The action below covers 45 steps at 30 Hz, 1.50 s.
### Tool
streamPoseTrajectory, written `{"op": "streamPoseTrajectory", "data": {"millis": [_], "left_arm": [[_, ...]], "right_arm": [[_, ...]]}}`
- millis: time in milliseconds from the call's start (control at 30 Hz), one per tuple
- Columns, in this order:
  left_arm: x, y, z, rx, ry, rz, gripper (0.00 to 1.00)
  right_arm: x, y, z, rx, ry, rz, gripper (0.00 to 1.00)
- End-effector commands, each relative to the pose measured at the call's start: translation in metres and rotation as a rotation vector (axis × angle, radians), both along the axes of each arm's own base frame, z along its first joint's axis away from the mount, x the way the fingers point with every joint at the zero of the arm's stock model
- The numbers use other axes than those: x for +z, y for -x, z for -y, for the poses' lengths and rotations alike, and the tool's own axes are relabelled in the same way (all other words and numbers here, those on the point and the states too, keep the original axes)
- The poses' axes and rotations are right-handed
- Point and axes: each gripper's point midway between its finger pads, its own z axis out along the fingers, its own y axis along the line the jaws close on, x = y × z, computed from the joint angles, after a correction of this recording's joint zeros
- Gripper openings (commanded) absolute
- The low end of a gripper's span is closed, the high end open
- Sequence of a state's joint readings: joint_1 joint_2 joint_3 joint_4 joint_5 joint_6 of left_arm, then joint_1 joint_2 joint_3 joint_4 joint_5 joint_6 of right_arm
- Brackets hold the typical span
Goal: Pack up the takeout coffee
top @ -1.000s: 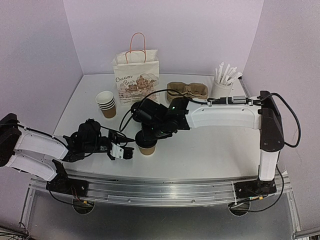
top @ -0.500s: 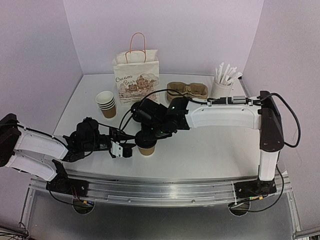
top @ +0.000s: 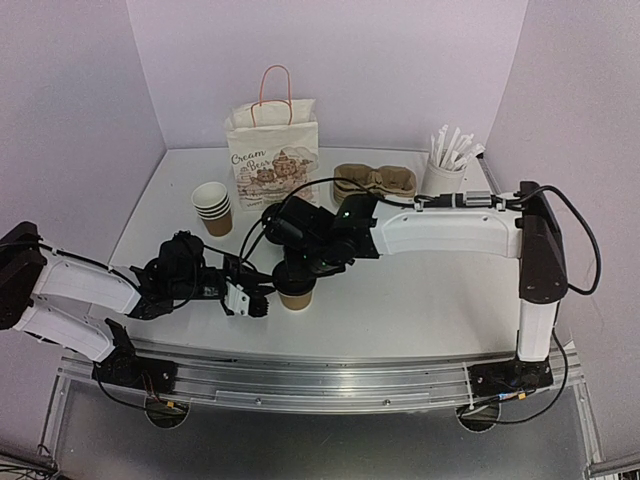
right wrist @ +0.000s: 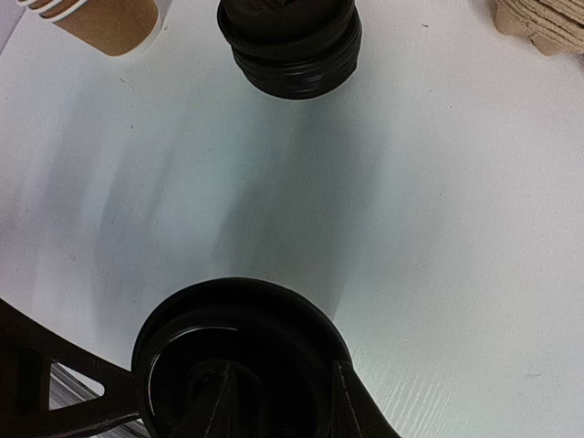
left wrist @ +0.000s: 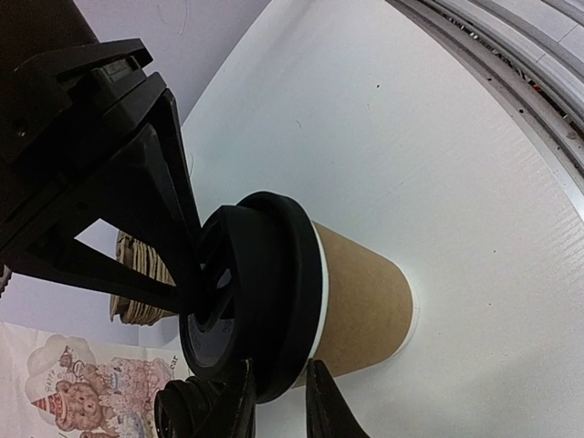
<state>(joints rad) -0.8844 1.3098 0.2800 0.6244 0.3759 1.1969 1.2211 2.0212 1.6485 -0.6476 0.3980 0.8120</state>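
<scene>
The takeout coffee [top: 297, 295] stands upright at the front middle of the table, a brown paper cup [left wrist: 365, 301] with a black lid [left wrist: 265, 292] on its mouth. My right gripper [top: 293, 268] is straight above it with its fingertips apart on the lid's top. My left gripper [top: 258, 298] is at the cup's left side. Its fingertips [left wrist: 245, 392] stand a narrow gap apart on either side of the lid's edge. I cannot tell whether they touch it.
A printed paper bag [top: 272, 150] stands at the back. A stack of lidless cups [top: 213, 207] is to its left, and a stack of black lids [right wrist: 290, 46] lies behind the coffee. Pulp cup carriers [top: 375, 181] and a straw holder [top: 443, 170] are at the back right.
My left gripper has moved a little to the right, up to the cup's side. My right gripper has stayed on the lid.
</scene>
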Motion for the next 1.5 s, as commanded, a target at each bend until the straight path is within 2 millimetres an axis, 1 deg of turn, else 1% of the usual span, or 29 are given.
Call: {"op": "streamPoseTrajectory", "data": {"millis": [0,100,233,433,533,833,933,1033,1100,1200,1267,1333,1400,1467], "left_arm": [[-0.029,0.009,-0.007,-0.047,-0.121,-0.039,0.16],[-0.049,0.020,-0.017,-0.080,-0.192,-0.060,0.12],[-0.068,0.034,-0.028,-0.134,-0.255,-0.067,0.11],[-0.076,0.039,-0.032,-0.162,-0.299,-0.074,0.13],[-0.080,0.041,-0.034,-0.174,-0.317,-0.085,0.14],[-0.094,0.051,-0.041,-0.193,-0.360,-0.141,0.14],[-0.098,0.054,-0.043,-0.194,-0.366,-0.170,0.14],[-0.101,0.057,-0.045,-0.200,-0.370,-0.186,0.14],[-0.097,0.054,-0.043,-0.191,-0.357,-0.169,0.14],[-0.085,0.044,-0.036,-0.164,-0.328,-0.138,0.15],[-0.074,0.038,-0.030,-0.148,-0.307,-0.120,0.17],[-0.062,0.033,-0.024,-0.134,-0.274,-0.108,0.21],[-0.048,0.030,-0.019,-0.122,-0.236,-0.107,0.28],[-0.039,0.030,-0.017,-0.121,-0.207,-0.105,0.31]], "right_arm": [[-0.013,0.008,-0.007,0.027,0.017,-0.043,0.30],[-0.016,0.009,-0.007,0.021,0.018,-0.051,0.30],[-0.021,0.011,-0.004,0.010,0.023,-0.063,0.30],[-0.026,0.012,0.005,-0.020,0.029,-0.070,0.29],[-0.032,0.013,0.012,-0.043,0.032,-0.069,0.28],[-0.062,0.023,0.029,-0.082,0.038,-0.089,0.28],[-0.068,0.026,0.030,-0.073,0.047,-0.097,0.28],[-0.065,0.024,0.027,-0.052,0.047,-0.088,0.28],[-0.056,0.022,0.019,-0.026,0.034,-0.070,0.28],[-0.039,0.017,0.009,0.017,0.014,-0.037,0.29],[-0.029,0.014,0.006,0.035,0.005,-0.012,0.29],[-0.020,0.010,0.004,0.047,0.000,0.012,0.30],[-0.013,0.005,0.001,0.063,-0.003,0.033,0.30],[-0.009,-0.001,0.000,0.076,-0.001,0.047,0.31]]}}
